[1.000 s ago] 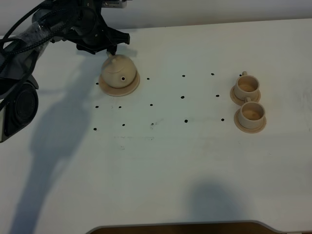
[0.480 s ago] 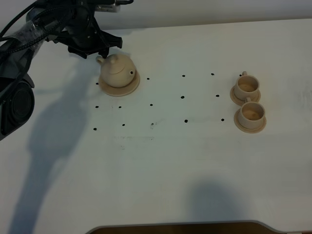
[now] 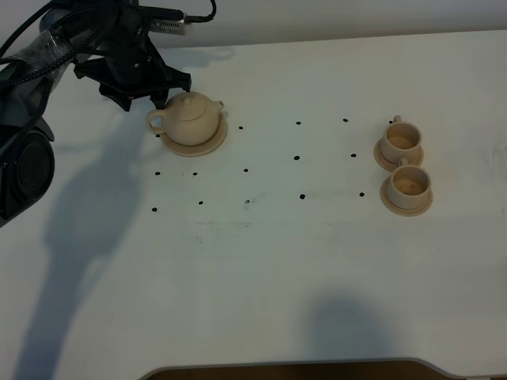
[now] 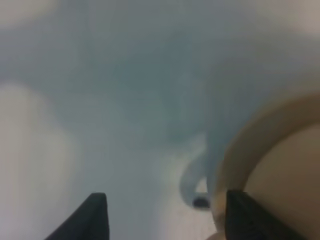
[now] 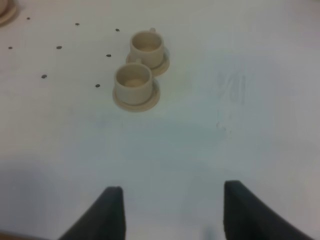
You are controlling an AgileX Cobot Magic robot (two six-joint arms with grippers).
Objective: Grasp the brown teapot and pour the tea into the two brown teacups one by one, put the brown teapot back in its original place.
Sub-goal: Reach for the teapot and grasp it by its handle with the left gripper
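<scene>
Bench (image 3: 261,261): white, matte, filling most of the high view.
Marks: small black dots (image 3: 297,157) across its middle.
Wall (image 3: 356,16): pale strip behind.
Light: soft grey shadows (image 3: 87,229) at left and front.

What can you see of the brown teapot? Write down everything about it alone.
The brown teapot is a squat, rounded pot of what looks like matte beige-tan clay. Its knobbed lid is on; a loop handle sticks out toward the left of the high view, a short spout toward the right. It stands upright on a flat round saucer of the same colour, at the far left of the table. The open left gripper sits close behind it; contact cannot be told.
</scene>
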